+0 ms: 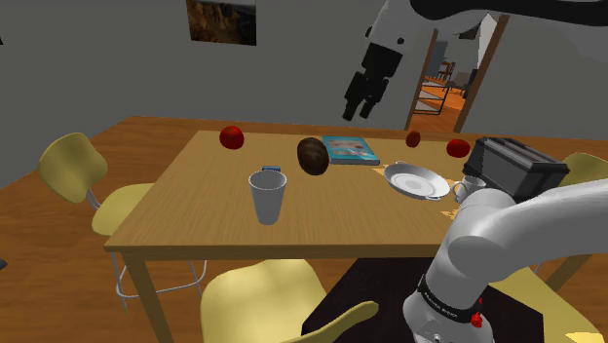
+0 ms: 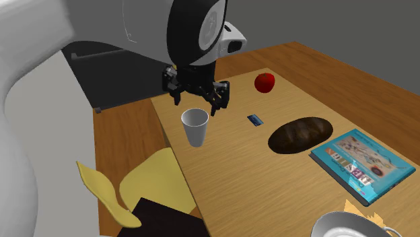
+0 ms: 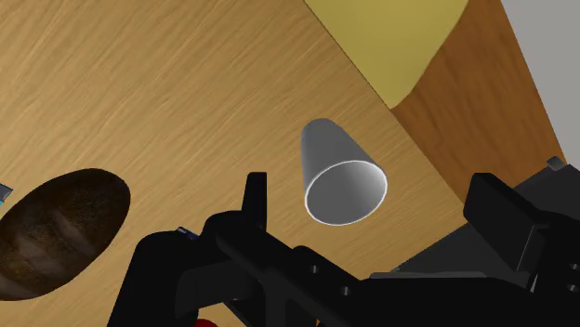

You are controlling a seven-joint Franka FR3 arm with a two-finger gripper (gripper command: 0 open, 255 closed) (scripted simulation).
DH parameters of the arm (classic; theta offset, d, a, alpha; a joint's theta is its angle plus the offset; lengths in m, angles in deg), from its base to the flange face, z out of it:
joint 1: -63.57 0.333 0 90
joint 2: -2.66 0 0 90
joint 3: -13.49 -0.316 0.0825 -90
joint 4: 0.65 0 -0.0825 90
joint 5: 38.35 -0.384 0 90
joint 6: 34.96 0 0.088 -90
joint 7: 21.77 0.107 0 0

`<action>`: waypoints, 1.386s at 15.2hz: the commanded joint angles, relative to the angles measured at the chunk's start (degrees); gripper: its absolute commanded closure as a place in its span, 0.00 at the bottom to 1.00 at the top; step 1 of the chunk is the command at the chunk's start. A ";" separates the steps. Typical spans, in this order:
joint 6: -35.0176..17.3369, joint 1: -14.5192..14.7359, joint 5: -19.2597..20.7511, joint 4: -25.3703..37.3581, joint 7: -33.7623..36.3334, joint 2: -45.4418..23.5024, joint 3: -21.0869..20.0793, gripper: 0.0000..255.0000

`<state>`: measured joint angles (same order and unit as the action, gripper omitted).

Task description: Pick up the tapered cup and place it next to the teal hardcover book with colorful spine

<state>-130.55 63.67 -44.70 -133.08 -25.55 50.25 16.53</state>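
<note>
The tapered cup [image 2: 195, 126] is seen upright on the worktop [image 2: 269, 182]; the fingers [image 2: 219, 99] are held open above it, not touching it.

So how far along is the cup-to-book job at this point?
Done: nothing; the cup stands upright on the table, apart from the teal book. In hand: the open hand hovers above the cup, not touching it. Left: grasp, lift, carry and set it next to the book.
</note>
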 commanded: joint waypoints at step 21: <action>-21.91 1.46 -3.68 7.60 4.46 -40.47 -3.09 0.00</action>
<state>-151.78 65.02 -48.21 -126.55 -21.41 12.09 13.58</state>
